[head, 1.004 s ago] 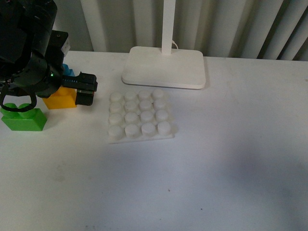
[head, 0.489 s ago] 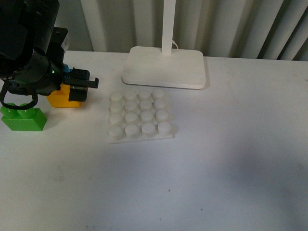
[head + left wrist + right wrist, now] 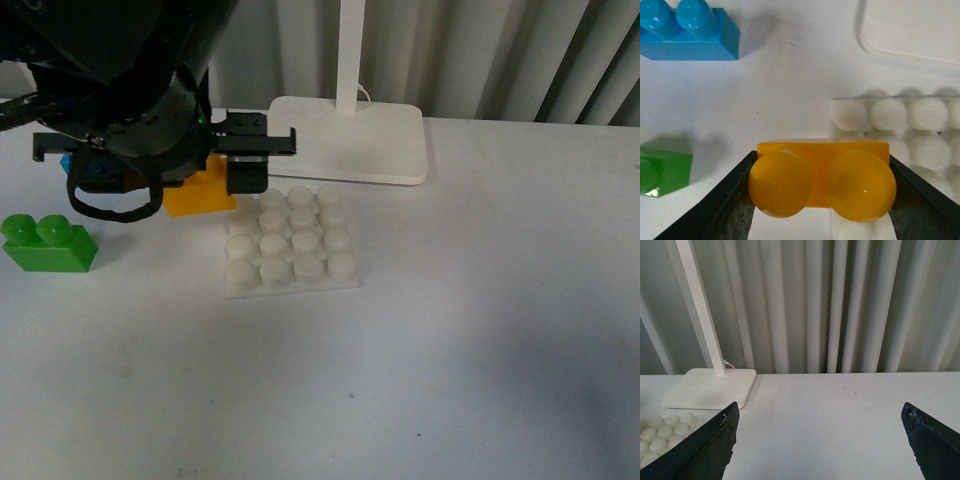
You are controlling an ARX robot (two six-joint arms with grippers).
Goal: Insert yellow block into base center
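Note:
My left gripper (image 3: pixel 205 178) is shut on the yellow block (image 3: pixel 195 193), an orange-yellow two-stud brick, and holds it above the table just left of the base (image 3: pixel 290 240). In the left wrist view the yellow block (image 3: pixel 823 180) sits between the two black fingers (image 3: pixel 735 200), over the middle of the base's left edge. The base is a flat white plate with a grid of round studs. My right gripper (image 3: pixel 822 440) is open and empty over bare table; the base (image 3: pixel 660 435) shows at that view's lower left.
A green two-stud brick (image 3: pixel 48 243) lies at the left of the table. A blue brick (image 3: pixel 687 30) lies behind the left arm. A smooth white slab with an upright post (image 3: pixel 343 138) stands just behind the base.
My left gripper has lifted the yellow block off the table and carried it right, from beside the green brick to the base's left edge.

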